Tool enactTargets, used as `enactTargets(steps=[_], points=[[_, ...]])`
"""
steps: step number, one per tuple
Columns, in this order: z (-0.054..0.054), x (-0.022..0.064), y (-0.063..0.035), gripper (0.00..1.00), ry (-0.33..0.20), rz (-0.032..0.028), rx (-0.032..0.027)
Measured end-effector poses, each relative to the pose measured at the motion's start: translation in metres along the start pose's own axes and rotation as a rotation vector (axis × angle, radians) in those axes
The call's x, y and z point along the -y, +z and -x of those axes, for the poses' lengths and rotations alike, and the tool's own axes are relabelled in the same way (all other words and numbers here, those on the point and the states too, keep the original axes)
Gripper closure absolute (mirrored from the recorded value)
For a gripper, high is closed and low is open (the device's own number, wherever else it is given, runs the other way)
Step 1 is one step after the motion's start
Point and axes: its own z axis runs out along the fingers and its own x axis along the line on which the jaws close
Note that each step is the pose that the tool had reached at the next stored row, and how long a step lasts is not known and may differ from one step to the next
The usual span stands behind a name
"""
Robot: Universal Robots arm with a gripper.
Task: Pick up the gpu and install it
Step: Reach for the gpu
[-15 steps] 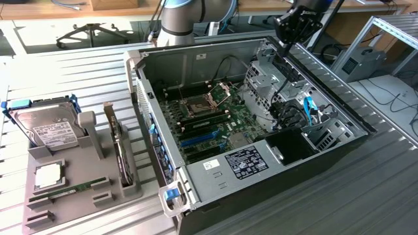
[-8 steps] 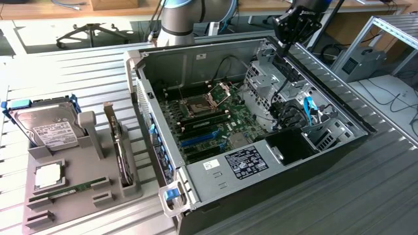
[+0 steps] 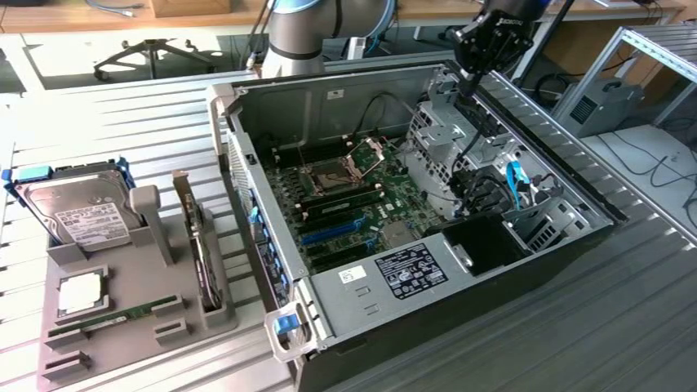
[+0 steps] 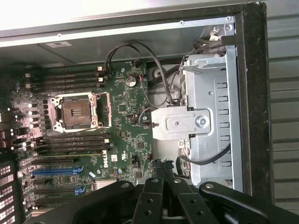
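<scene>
Black flat gpu point(image 3: 204, 260), green board edge, silver bracket: on edge in grey moulded tray point(image 3: 136, 273), well apart from jaws | black gripper point(image 3: 468, 90): jaws pressed together, empty; silver metal cage beneath | handling, likely: stiff, light, fragile; pinch top edge, avoid fan

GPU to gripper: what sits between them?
In the exterior view, the case wall and motherboard lie between the gpu and the gripper.
</scene>
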Motion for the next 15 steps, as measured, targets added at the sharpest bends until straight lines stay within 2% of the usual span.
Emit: enactTargets(steps=[15], points=[[-0.0087, 0.0007, 0.0007, 0.89, 0.0, 0.0, 0.0]])
